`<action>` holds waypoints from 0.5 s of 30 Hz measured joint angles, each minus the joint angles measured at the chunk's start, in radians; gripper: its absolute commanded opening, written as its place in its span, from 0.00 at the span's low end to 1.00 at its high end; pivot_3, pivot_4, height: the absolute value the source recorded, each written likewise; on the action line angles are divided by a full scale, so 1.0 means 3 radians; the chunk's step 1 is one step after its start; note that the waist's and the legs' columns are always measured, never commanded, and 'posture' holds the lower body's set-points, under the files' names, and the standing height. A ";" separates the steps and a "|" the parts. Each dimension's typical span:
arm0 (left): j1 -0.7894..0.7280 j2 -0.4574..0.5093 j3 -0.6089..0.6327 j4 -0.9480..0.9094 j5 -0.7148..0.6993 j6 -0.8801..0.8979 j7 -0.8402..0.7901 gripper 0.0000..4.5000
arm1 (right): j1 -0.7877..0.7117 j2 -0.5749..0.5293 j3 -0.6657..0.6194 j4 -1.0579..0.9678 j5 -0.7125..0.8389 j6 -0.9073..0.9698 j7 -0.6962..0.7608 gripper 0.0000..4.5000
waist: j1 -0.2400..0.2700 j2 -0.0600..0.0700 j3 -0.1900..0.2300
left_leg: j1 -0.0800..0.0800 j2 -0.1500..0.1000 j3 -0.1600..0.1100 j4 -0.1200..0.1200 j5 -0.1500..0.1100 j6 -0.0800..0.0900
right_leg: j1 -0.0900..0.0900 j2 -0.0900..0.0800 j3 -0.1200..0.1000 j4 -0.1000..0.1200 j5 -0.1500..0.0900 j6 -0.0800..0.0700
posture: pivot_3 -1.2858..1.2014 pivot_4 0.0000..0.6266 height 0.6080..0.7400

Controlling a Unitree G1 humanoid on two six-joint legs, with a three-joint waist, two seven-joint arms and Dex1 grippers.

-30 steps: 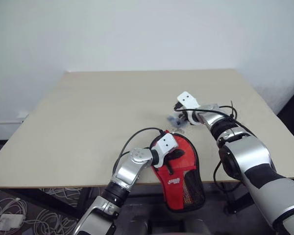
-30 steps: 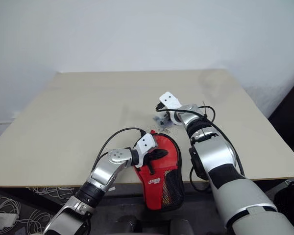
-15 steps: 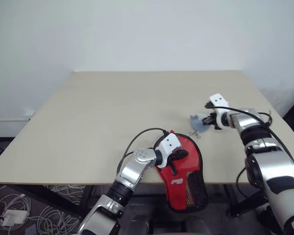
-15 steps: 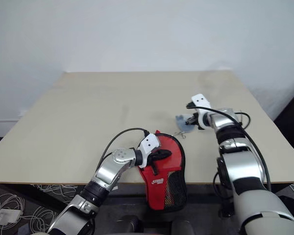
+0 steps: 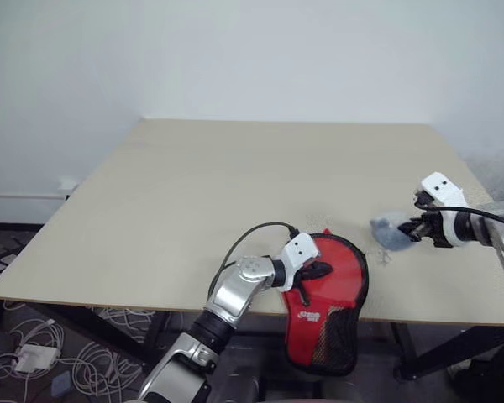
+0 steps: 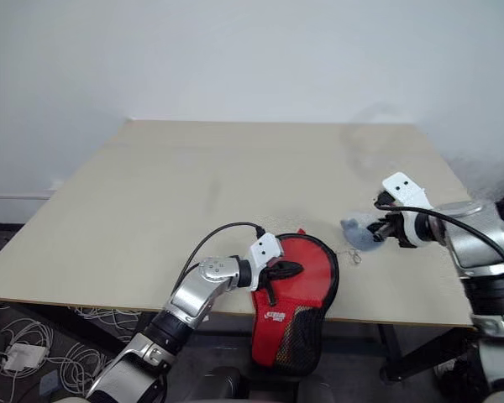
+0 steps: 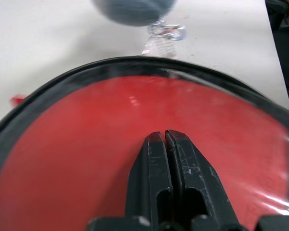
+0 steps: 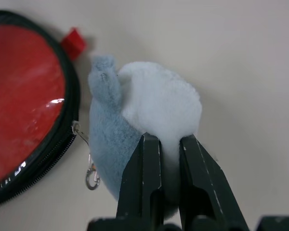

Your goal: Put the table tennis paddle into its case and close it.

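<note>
Case (image 5: 332, 290): red fabric pouch with black zipper edge and mesh section, lying at the near edge of the worktop (image 5: 235, 193), its narrow end hanging over. Left pincer (image 7: 164, 139): fingers together, pressed on the red face. Right pincer (image 8: 164, 144): clamped on a grey-white plush wad (image 8: 144, 130), just beside the case's zipper rim. Paddle: cannot tell.

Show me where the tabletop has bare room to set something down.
Bare: the table from far edge to left edge. Crowded: the near right corner, where the left gripper presses the case and the right gripper pinches the grey-white plush.
</note>
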 measured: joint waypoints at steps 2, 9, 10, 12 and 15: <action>-0.0025 -0.0006 0.0001 0.0039 0.0000 -0.0016 -0.0010 0.00 | 0.0034 -0.0073 -0.0001 -0.0033 0.0070 -0.0032 0.0021 0.01 | -0.0001 -0.0001 0.0001 | 0.0000 -0.0007 0.0001 0.0000 0.0000 0.0000 | 0.0001 -0.0004 0.0000 0.0000 0.0000 0.0001 | 0.52 0.00 0.96; -0.0216 -0.0041 0.0033 0.0339 0.0000 -0.0128 -0.0024 0.00 | -0.0099 0.0053 0.0013 0.0160 0.0129 -0.0115 -0.0219 0.01 | -0.0001 -0.0002 0.0001 | -0.0002 -0.0017 -0.0007 0.0000 0.0005 0.0009 | 0.0002 -0.0010 -0.0002 0.0000 -0.0002 0.0005 | 0.52 0.00 0.96; -0.0239 -0.0044 0.0032 0.0374 0.0000 -0.0146 -0.0032 0.00 | -0.0118 0.0090 0.0015 0.0198 0.0129 -0.0132 -0.0274 0.01 | 0.0002 -0.0002 0.0001 | -0.0002 -0.0017 -0.0008 0.0000 0.0005 0.0009 | 0.0003 -0.0010 -0.0003 0.0000 -0.0002 0.0005 | 0.52 0.00 0.96; -0.0279 -0.0046 0.0033 0.0438 0.0001 -0.0183 -0.0049 0.00 | -0.0145 0.0176 0.0015 0.0245 0.0129 -0.0145 -0.0372 0.01 | 0.0002 -0.0002 0.0001 | -0.0002 -0.0018 -0.0009 0.0000 0.0005 0.0009 | 0.0003 -0.0010 -0.0003 0.0000 -0.0001 0.0006 | 0.52 0.00 0.96; -0.0319 -0.0047 0.0034 0.0514 0.0001 -0.0224 -0.0075 0.00 | -0.0146 0.0235 0.0015 0.0258 0.0139 -0.0157 -0.0441 0.01 | 0.0000 -0.0002 0.0001 | -0.0001 -0.0019 -0.0010 0.0000 0.0006 0.0010 | 0.0003 -0.0010 -0.0002 0.0000 -0.0001 0.0007 | 0.52 0.00 0.96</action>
